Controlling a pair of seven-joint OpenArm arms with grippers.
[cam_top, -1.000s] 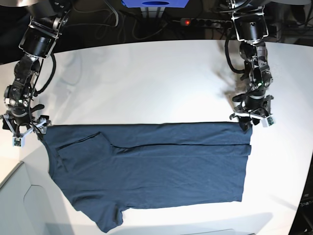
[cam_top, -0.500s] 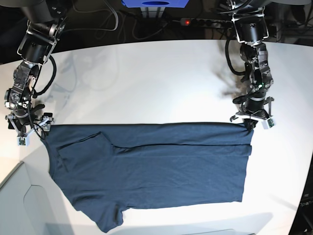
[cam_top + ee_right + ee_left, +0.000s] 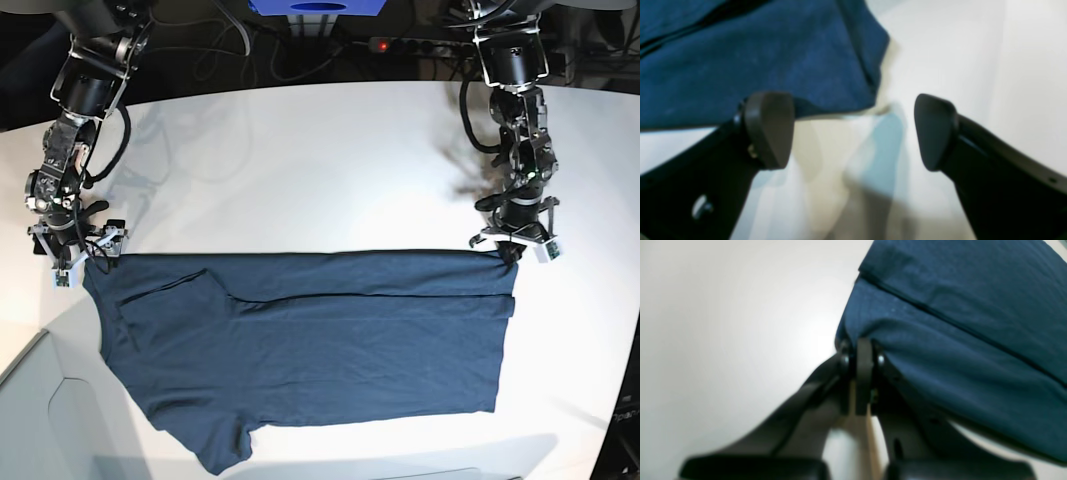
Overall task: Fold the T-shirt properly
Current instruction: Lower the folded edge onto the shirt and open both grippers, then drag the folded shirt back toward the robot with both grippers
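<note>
The navy T-shirt (image 3: 310,340) lies flat on the white table (image 3: 300,160), folded lengthwise, with a sleeve at the bottom left. My left gripper (image 3: 512,250) stands at the shirt's far right corner. In the left wrist view the left gripper (image 3: 861,351) is shut on the T-shirt's (image 3: 957,340) folded edge. My right gripper (image 3: 75,258) is at the shirt's far left corner. In the right wrist view the right gripper (image 3: 851,130) is open and empty, with the T-shirt's corner (image 3: 773,60) just ahead of its left finger (image 3: 768,128).
A grey tray edge (image 3: 40,420) sits at the bottom left corner. A power strip (image 3: 420,45) and cables lie behind the table's back edge. A blue object (image 3: 318,6) is at the top centre.
My right arm has shifted a little to the right and toward the back, beside the shirt's left corner. My left arm has barely moved. The shirt lies as before.
</note>
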